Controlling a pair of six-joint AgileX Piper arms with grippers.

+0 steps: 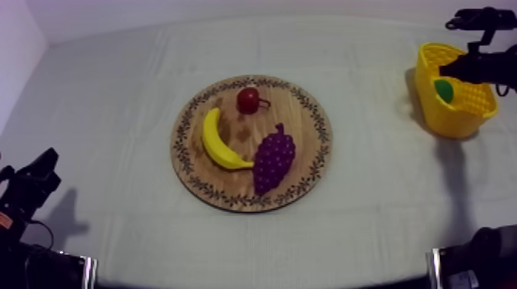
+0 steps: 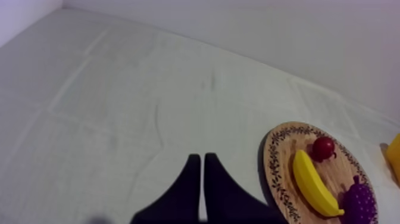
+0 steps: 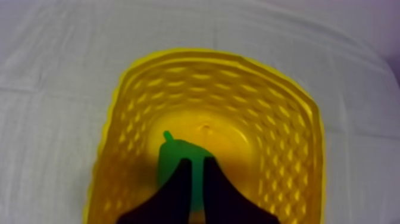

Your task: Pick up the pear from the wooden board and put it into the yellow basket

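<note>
The green pear (image 1: 443, 90) lies inside the yellow basket (image 1: 455, 123) at the far right of the table. My right gripper (image 1: 449, 71) hangs just over the basket's rim. In the right wrist view its fingers (image 3: 178, 184) lie together as a narrow wedge above the pear (image 3: 171, 159), which rests on the floor of the basket (image 3: 262, 119) with its stem pointing away. My left gripper (image 1: 42, 167) sits low at the table's left, shut on nothing (image 2: 198, 158). The round wooden board (image 1: 311, 127) lies in the middle.
On the board lie a banana (image 1: 217, 142), a bunch of grapes (image 1: 274, 157) and a small red fruit (image 1: 248, 100). The left wrist view shows the board (image 2: 284, 149) off to the side, with bare cloth around it.
</note>
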